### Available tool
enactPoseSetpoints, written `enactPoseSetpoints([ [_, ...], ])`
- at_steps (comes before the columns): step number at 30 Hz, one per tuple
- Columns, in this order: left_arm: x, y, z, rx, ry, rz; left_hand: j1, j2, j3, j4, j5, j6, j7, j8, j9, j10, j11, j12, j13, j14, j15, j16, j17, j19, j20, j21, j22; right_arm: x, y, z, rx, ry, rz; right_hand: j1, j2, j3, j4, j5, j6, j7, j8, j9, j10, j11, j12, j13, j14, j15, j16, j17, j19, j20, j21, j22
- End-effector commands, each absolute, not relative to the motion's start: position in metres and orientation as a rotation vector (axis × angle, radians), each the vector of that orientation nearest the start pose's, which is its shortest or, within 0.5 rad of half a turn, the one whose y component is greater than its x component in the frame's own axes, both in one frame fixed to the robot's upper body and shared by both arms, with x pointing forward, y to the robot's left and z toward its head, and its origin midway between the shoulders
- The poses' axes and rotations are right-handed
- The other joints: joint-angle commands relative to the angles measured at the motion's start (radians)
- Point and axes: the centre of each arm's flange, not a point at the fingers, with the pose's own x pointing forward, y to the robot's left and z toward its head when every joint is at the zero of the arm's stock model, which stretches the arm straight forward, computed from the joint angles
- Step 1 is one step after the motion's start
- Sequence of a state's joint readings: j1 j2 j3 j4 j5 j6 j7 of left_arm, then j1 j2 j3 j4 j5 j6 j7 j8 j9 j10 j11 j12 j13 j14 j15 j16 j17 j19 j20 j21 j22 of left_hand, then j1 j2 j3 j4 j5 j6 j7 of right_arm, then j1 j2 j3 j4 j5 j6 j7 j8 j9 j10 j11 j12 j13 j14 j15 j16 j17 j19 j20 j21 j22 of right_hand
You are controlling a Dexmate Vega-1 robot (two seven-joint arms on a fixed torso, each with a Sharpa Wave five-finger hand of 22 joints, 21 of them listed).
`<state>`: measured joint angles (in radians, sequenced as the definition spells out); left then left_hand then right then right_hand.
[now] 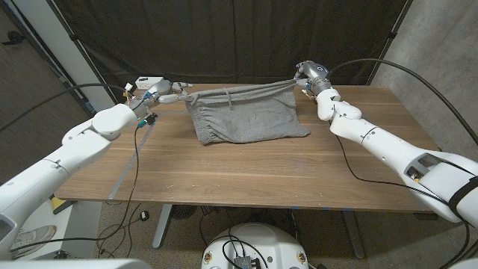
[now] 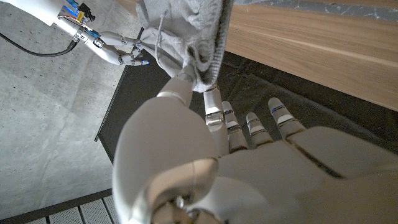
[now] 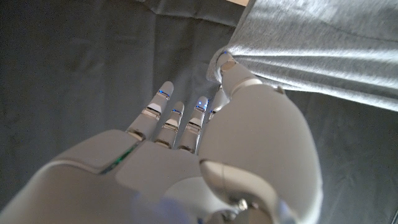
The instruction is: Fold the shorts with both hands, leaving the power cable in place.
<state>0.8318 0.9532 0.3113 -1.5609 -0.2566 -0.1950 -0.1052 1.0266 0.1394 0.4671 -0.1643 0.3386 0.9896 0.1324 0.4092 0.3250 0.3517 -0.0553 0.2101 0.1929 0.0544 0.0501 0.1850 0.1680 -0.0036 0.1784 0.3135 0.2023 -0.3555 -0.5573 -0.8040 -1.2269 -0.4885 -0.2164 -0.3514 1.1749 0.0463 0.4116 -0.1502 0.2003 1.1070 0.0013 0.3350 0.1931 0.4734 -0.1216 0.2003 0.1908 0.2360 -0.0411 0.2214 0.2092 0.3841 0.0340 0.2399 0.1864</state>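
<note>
Grey shorts hang stretched from waistband to leg hem between my two hands at the table's far side. Their lower part lies on the wood. My left hand pinches the left end of the waistband, and my right hand pinches the leg-hem end of the shorts. In the left wrist view my left hand holds bunched grey cloth at its thumb tip, with the right hand on the far corner. In the right wrist view my right hand pinches the shorts. A thin black cable crosses the table's left part.
The wooden table has bare wood in front of the shorts. Another black cable lies on the table's right part under my right arm. A dark curtain hangs close behind the far edge.
</note>
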Motion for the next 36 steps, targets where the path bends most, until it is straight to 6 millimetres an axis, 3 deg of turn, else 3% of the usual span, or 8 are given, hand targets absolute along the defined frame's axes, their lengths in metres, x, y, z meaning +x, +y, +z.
enactPoseSetpoints([
  [1, 0.597, 0.375, 0.074, 0.802, -0.617, -0.118, 0.005, 0.01, -0.002, 0.001, -0.003, 0.009, -0.007, -0.001, 0.105, -0.005, -0.001, 0.001, 0.005, -0.002, 0.008, -0.003, 0.001, 0.005, 0.008, 0.004, 0.004, 0.705, -0.221, 0.126, -1.338, -0.694, -0.358, -0.006, 0.001, 0.008, -0.002, 0.005, 0.0, -0.004, -0.004, 0.003, 0.009, 0.002, -0.002, 0.003, 0.011, -0.084, -0.002, 0.003, 0.008, 0.0, -0.005, 0.001],
  [28, 0.619, 0.377, 0.051, 0.892, -0.53, 0.002, 0.008, 0.014, -0.005, 0.0, -0.013, 0.001, -0.002, -0.019, 0.103, -0.002, 0.003, 0.003, 0.005, 0.001, 0.009, -0.002, 0.001, 0.009, 0.009, 0.006, 0.005, 0.737, -0.195, 0.11, -1.405, -0.668, -0.303, -0.026, 0.01, 0.012, 0.008, 0.008, -0.019, -0.015, -0.018, 0.005, 0.016, -0.003, -0.002, 0.003, 0.018, -0.091, 0.0, 0.004, 0.013, -0.004, -0.005, 0.001],
  [36, 0.623, 0.375, 0.047, 0.932, -0.489, 0.027, 0.005, 0.031, -0.006, 0.011, -0.029, -0.058, 0.002, -0.059, 0.093, -0.015, 0.016, 0.0, 0.007, -0.002, 0.025, -0.002, 0.001, 0.01, 0.023, 0.008, 0.006, 0.741, -0.192, 0.107, -1.429, -0.64, -0.283, -0.031, 0.017, 0.015, 0.011, 0.009, -0.04, -0.018, -0.028, 0.006, 0.015, -0.003, -0.004, 0.003, 0.021, -0.091, 0.001, 0.005, 0.016, -0.005, -0.005, 0.001],
])
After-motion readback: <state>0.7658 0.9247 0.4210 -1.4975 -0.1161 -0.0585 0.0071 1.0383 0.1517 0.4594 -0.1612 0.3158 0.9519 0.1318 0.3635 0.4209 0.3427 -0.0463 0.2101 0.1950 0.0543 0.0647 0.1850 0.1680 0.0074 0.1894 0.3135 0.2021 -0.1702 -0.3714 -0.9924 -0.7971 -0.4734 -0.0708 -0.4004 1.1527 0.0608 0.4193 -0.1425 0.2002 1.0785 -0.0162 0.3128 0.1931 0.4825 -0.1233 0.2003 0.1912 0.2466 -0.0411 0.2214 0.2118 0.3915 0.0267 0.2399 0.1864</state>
